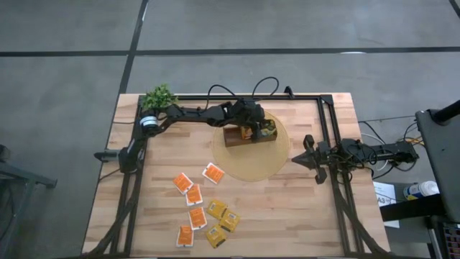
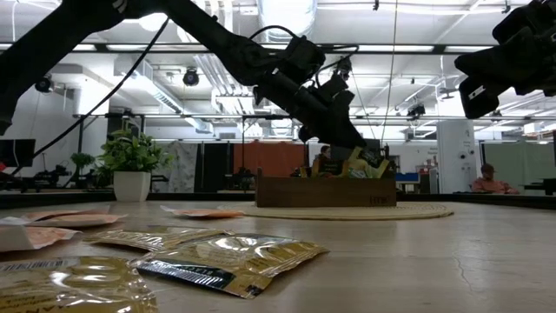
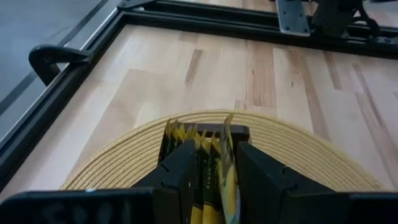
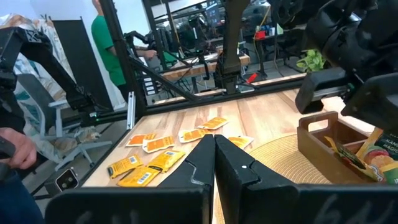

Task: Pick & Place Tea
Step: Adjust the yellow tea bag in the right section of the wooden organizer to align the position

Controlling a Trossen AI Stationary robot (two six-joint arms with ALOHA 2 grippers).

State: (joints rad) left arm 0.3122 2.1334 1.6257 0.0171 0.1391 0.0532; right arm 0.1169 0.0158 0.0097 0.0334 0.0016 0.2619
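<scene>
My left gripper (image 1: 262, 132) hangs directly over the brown wooden compartment box (image 1: 248, 137), which sits on the round woven straw mat (image 1: 277, 164) toward the far middle of the table. Its two dark fingers (image 3: 180, 171) are part open around a yellow tea sachet (image 3: 225, 158), standing on edge between them. In my left wrist view the sachet's flat face runs in line with the sachets already standing in the box (image 3: 180, 132), so its long axis points down into a compartment. That is the relation the coming move turns on, as I judge it: the box lies straight below the sachet, not off to a side, and what remains is to close the fingers on the sachet. Exactly which compartment I am over I cannot tell.

My right gripper (image 1: 307, 160) waits at the right side of the table, just off the mat's right edge, with its fingers (image 4: 205, 158) pressed together and holding nothing.

The rest of the tea lies flat on the near left of the pale wooden table (image 1: 309, 216), well apart from the box: orange-and-white sachets (image 1: 182, 183) in a loose group and yellow ones (image 1: 217, 209) just nearer and to their right. My left arm is the closer one to that pile. A small green potted plant (image 1: 159, 96) stands at the far left corner.
</scene>
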